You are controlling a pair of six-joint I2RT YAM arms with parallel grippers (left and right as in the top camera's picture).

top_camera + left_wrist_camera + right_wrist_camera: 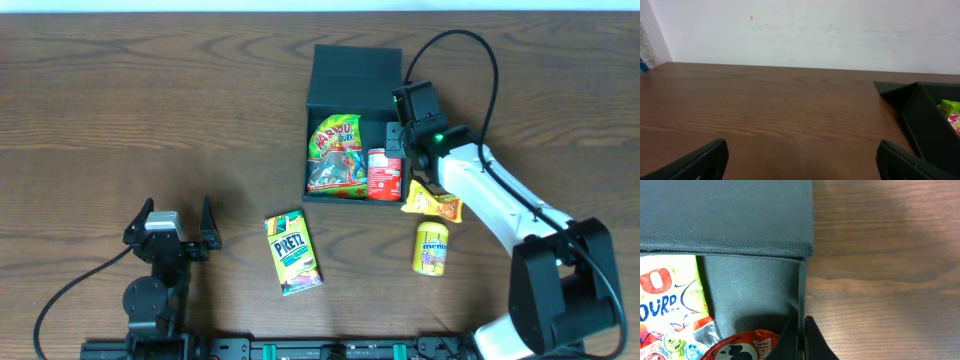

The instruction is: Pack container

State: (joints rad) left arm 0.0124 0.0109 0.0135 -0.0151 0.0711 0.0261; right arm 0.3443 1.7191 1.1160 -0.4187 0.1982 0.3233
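Note:
The dark teal-grey container [355, 75] stands open at the table's middle back, its lid raised behind it. A Haribo bag [335, 155] and a small red Pringles can [383, 175] lie inside. My right gripper [397, 140] is shut on the container's right wall [801, 290], one finger inside and one outside, seen up close in the right wrist view [802, 340] beside the Pringles can [745, 347]. My left gripper [168, 232] rests open at the front left, holding nothing [800, 160]; the container [925, 115] is off to its right.
A green-yellow Pretz box [292, 252] lies in front of the container. A yellow snack packet [432, 203] and a yellow Mentos tub [431, 248] lie at the front right, close under my right arm.

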